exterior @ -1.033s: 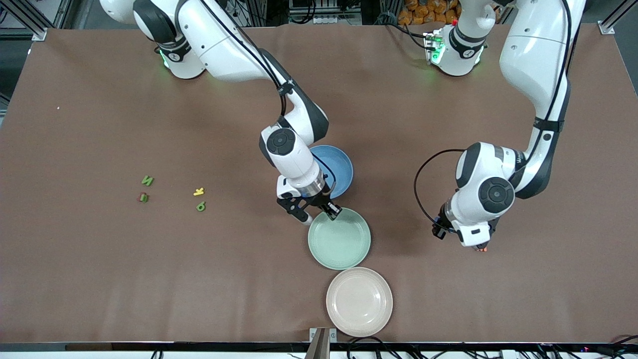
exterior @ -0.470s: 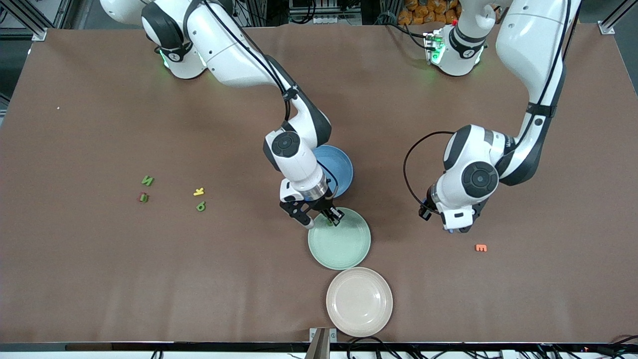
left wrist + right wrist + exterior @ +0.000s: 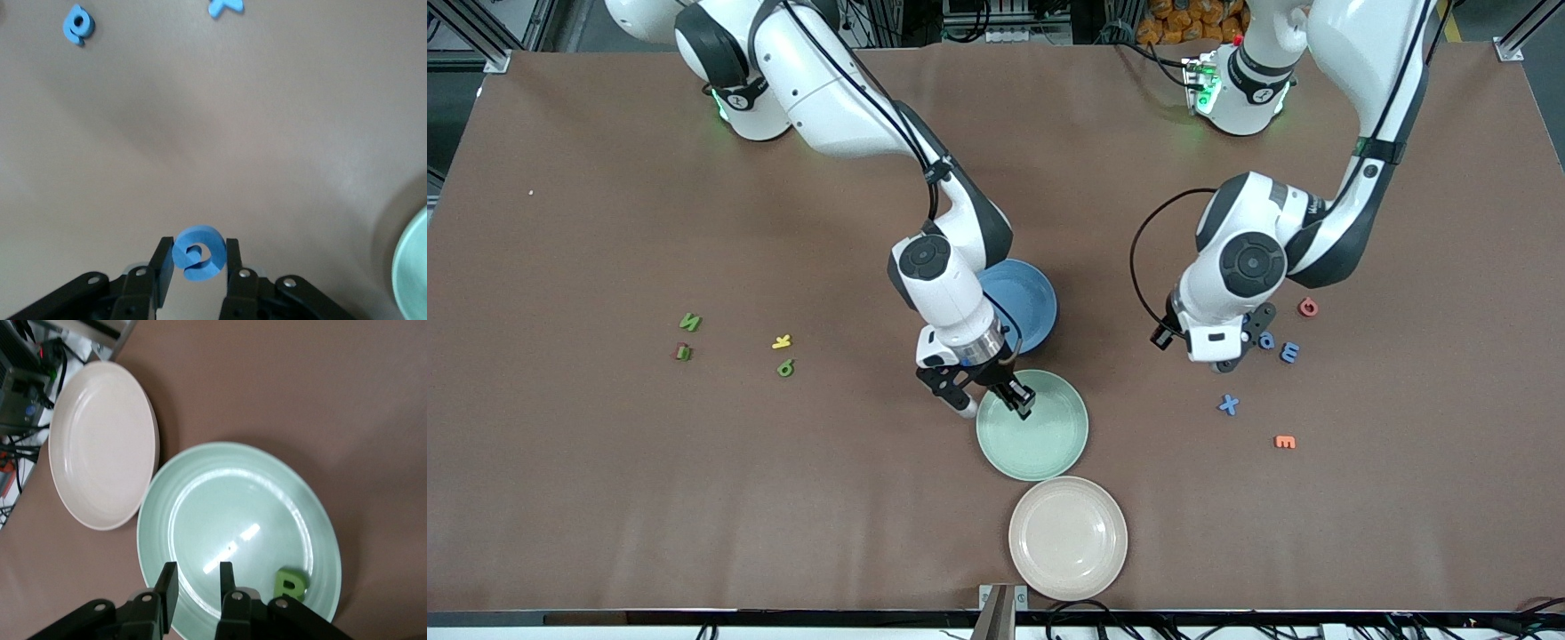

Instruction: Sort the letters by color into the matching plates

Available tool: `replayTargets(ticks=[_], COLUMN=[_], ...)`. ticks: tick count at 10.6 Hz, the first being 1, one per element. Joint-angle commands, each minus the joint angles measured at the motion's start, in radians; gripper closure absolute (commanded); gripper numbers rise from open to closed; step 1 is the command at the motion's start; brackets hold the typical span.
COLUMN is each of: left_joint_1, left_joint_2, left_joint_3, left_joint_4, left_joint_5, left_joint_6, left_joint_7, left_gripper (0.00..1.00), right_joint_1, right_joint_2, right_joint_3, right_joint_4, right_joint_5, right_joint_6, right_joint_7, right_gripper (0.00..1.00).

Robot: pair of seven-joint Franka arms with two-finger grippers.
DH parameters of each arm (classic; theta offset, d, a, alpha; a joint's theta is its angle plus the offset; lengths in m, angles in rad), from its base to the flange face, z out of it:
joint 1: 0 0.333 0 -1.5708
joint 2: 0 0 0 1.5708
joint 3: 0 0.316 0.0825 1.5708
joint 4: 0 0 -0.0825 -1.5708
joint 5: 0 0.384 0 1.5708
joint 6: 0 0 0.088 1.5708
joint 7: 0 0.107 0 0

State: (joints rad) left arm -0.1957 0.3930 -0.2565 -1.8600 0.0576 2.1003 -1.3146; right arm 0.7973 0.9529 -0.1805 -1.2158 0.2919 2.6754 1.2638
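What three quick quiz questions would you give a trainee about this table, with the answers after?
1. True or false: the green plate holds no letter.
2. What is between the fingers of the left gripper? A: a blue letter. B: an orange letter. C: nothing.
3. Which plate lies nearest the front camera?
Key: 1 false: a green letter lies in it, and the right gripper is open over that plate. 2 A. 3 the beige plate.
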Motion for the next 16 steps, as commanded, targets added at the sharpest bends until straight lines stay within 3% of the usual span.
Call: replayTargets(ticks=[1,4,6,9,12,16], left_joint_1=[0.004,-0.005,-0.062,-0.137,-0.201,-0.238], left_joint_2=[-0.019,0.018,0.055,0.137,0.216,0.27], left_joint_3=[-0.052,-0.114,-0.125,-0.125,-0.121,-0.11], left_joint_4=[-0.031,0.01,0.047,0.135,0.206,0.232], left_joint_5=[0.002,-0.022,-0.033,-0.047,-0.044,-0.03], left_joint_6=[0.001,0.003,0.003,0.003,0.012,0.154], left_joint_7=[-0.002,-0.006,-0.015,-0.017,-0.018,-0.018], left_gripper=[1.0,1.0,1.0,1.0,1.0,1.0], right_joint_1=[-0.058,-0.111,-0.156,-0.232,-0.263,-0.351], right_joint_2=[-0.075,-0.153,-0.256,-0.419,-0.474,-0.537], right_joint_3=[-0.031,-0.025,-0.025,0.006,0.006,0.006], right_joint_4=[0.01,0.006,-0.087,-0.331,-0.434,-0.617], right_joint_5=[0.001,0.004,0.0,-0.006,-0.029,-0.066], right_joint_6=[-0.229,-0.464,-0.593,-0.595,-0.597,-0.559], right_joint_7=[-0.105,-0.335,-0.472,-0.648,-0.742,-0.735], right_gripper=[0.68,0.68,0.68,0.62,0.6,0.51])
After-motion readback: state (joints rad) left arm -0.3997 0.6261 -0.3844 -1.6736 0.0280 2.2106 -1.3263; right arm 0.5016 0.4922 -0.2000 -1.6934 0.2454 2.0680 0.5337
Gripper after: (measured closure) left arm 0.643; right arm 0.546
